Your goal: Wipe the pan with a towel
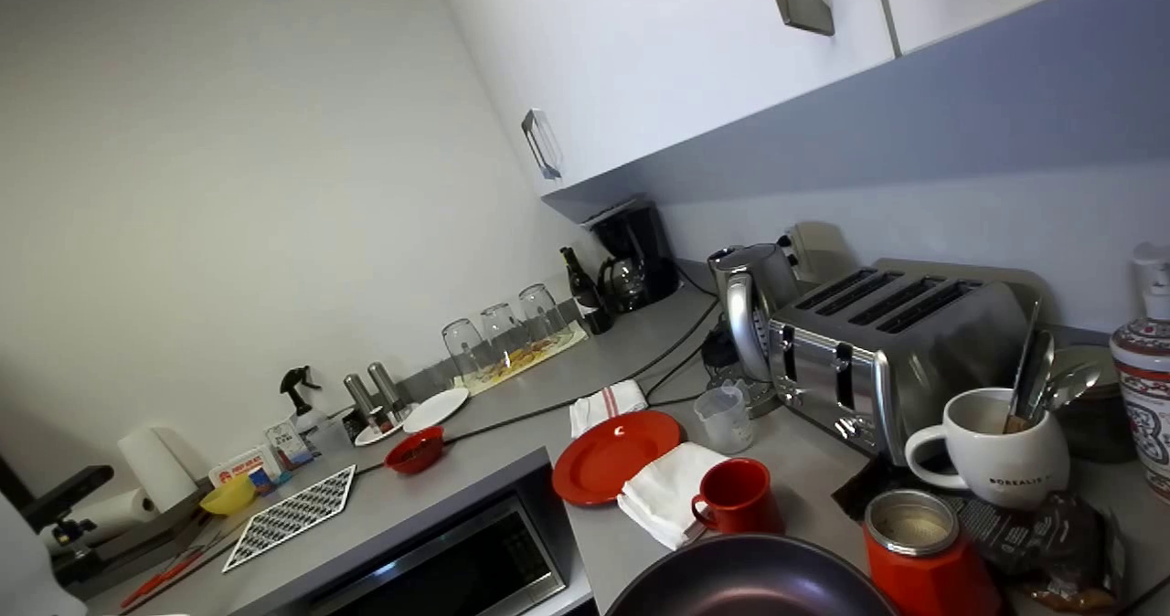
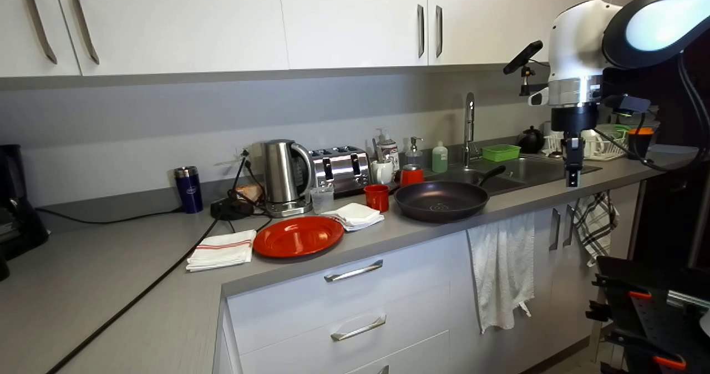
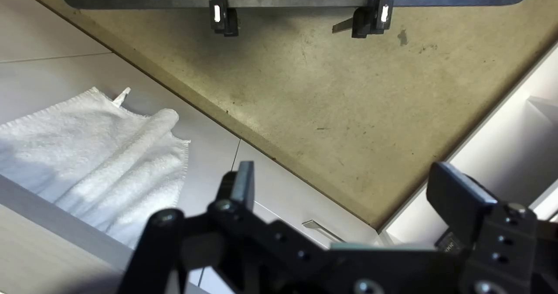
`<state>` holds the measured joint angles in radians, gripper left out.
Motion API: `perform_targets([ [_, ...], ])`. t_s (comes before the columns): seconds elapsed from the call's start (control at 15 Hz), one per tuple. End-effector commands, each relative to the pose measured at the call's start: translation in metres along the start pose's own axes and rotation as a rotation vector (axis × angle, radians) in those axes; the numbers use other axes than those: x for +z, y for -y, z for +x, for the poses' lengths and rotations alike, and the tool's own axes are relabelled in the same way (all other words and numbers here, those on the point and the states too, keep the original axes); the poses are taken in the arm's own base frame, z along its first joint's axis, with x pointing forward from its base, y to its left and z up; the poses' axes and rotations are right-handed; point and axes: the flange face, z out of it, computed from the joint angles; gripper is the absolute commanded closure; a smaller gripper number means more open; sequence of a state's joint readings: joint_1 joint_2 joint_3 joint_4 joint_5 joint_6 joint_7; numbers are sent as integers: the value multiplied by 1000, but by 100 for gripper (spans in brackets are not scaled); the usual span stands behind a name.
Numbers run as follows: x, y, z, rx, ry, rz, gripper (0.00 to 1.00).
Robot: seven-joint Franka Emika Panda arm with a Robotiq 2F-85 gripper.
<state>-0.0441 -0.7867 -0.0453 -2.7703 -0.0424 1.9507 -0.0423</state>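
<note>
The pan [image 2: 442, 197] is sitting near the front edge of the table [image 2: 138, 241], a white towel [image 2: 502, 271] hanging just below. Open floor [image 3: 331, 111] is showing beyond the gripper [image 2: 573, 178], which is hanging downward from the arm [image 2: 577, 46], fingers [image 3: 453, 200] wide apart. The handle [image 2: 492, 175] is pointing toward the sink [image 2: 535, 170], the pan's long axis slanting backward.

A kitchen: the bench [image 2: 111, 257] holds a sink [image 2: 532, 168], a kettle [image 2: 278, 171] and a toaster [image 2: 343, 168] beneath handled wall cupboards [image 2: 355, 24].
</note>
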Motion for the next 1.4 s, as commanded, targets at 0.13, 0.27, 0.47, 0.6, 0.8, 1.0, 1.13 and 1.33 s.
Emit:
perform_targets([
  [0.13,-6,-2,26,-43,14,-27,0],
  [0.27,-13,-3,41,-91,8,-54,0],
  [0.47,-30,-6,62,-163,-13,-91,0],
  [0.6,-42,-5,77,-211,-33,-123,0],
  [0.8,-61,-4,96,-288,-73,-160,0],
  [1.0,-69,-5,120,-330,-74,-177,0],
  [1.13,-65,-7,138,-330,-52,-171,0],
  [1.33,-45,-9,162,-340,-10,-160,0],
])
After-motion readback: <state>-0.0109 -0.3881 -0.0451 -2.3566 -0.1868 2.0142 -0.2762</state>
